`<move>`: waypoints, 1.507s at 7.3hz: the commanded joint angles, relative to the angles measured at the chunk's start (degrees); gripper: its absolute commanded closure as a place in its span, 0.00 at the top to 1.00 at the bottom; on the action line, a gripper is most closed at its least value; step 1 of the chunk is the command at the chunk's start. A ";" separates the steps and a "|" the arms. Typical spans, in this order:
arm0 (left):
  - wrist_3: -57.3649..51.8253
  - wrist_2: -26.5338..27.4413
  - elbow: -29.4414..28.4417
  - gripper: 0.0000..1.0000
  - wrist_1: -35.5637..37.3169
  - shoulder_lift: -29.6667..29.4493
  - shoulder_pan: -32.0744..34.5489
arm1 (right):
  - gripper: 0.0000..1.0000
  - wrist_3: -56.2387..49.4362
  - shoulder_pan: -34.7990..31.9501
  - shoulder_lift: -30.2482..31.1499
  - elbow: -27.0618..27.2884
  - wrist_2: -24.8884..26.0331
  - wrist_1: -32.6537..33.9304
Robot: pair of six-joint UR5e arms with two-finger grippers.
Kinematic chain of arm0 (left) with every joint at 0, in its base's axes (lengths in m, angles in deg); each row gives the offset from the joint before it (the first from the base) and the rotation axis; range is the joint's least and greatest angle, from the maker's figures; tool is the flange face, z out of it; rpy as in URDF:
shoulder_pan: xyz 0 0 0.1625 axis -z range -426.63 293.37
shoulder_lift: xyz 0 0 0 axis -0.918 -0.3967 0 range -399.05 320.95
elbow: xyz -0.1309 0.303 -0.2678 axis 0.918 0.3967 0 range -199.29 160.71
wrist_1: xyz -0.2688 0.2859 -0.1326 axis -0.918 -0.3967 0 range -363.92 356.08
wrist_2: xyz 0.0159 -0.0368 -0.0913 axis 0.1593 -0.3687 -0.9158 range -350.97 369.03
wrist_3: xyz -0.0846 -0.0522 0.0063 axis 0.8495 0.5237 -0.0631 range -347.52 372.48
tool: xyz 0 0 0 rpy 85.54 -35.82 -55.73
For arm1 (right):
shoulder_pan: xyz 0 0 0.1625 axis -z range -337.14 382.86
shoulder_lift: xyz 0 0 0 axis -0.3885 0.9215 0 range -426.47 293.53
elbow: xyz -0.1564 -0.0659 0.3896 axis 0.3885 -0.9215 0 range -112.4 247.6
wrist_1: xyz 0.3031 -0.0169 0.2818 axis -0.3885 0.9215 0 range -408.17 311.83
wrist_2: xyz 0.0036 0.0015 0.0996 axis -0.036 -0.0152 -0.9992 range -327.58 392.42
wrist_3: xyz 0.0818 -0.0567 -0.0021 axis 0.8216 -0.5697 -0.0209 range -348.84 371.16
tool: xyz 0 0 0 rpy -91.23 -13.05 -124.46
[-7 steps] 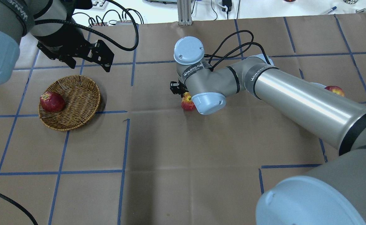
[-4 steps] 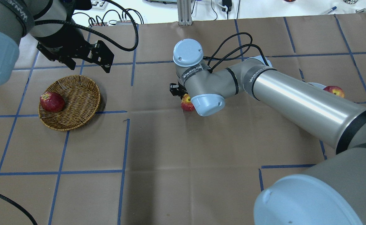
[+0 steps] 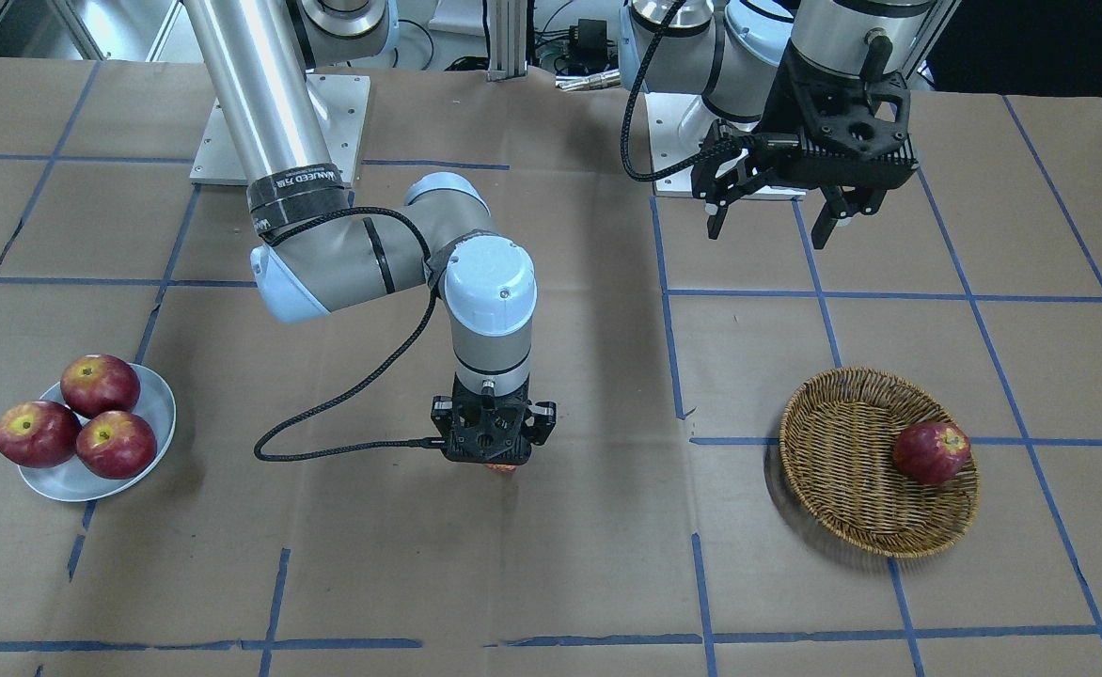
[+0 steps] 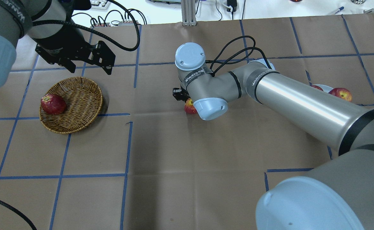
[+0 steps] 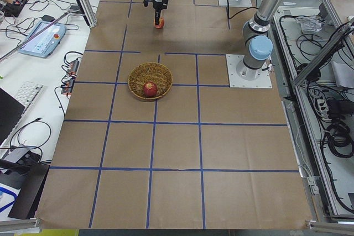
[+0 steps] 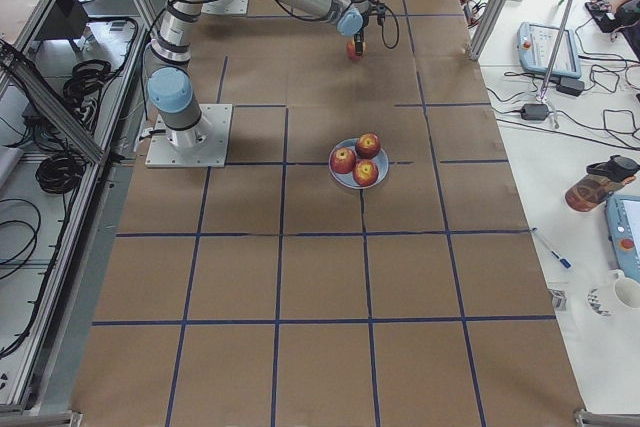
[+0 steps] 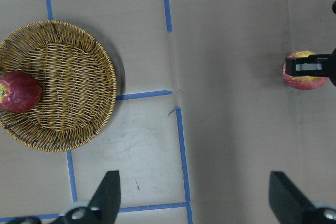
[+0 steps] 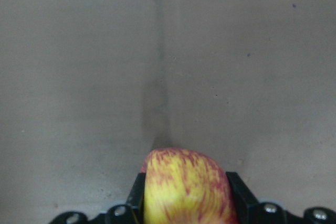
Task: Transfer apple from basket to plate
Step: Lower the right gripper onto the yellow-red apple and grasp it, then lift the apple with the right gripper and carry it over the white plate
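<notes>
The pinkish-red, yellow-streaked apple (image 4: 189,108) sits at mid-table, between the fingers (image 8: 237,192) of my right gripper (image 3: 493,444), which is shut on it; it fills the bottom of the right wrist view (image 8: 184,187). The woven basket (image 4: 81,92) stands at the left with one dark red apple (image 4: 53,104) at its rim. The pale plate (image 3: 158,400) on the right side holds three red apples (image 3: 76,414). My left gripper (image 4: 91,68) hangs open and empty, raised beyond the basket.
Brown paper with blue tape lines covers the table (image 4: 187,159). My right arm (image 4: 302,102) stretches low from the plate side to mid-table and hides most of the plate in the overhead view. Cables and an aluminium post (image 4: 188,12) lie past the far edge.
My right gripper has sunk slightly and closed on the apple. My left gripper has stayed where it was.
</notes>
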 commanded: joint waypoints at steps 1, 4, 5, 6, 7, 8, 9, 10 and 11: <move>0.25 0.00 0.02 0.98 -0.28 0.12 0.00 | 0.42 -0.71 1.40 3.35 -0.55 0.47 -0.85; 1.83 0.00 0.02 0.98 -0.72 0.21 0.00 | 0.42 -12.00 10.68 14.42 0.24 -0.22 -13.90; 1.83 0.00 0.02 0.98 -0.72 0.21 0.00 | 0.42 -18.75 15.86 17.85 0.50 -0.23 -18.91; 1.83 0.00 0.02 0.98 -0.72 0.21 -0.09 | 0.42 -25.60 21.31 19.80 1.28 -0.23 -21.57; 1.83 0.00 0.02 0.98 -0.72 0.21 -0.09 | 0.42 -33.85 26.76 21.12 2.86 0.03 -21.85; 1.74 0.00 0.02 0.98 -0.72 0.21 -0.09 | 0.42 -40.63 32.12 21.83 4.79 0.30 -21.77; 1.74 0.00 0.02 0.98 -0.72 0.21 -0.09 | 0.42 -46.27 36.52 22.27 6.20 0.30 -21.77; 1.74 0.09 -0.06 0.98 -0.64 0.21 -0.09 | 0.42 -46.33 36.57 22.28 6.21 0.30 -21.77; 1.74 0.09 -0.15 0.98 -0.64 0.12 -0.09 | 0.42 -59.03 47.45 22.10 10.22 -0.48 -20.73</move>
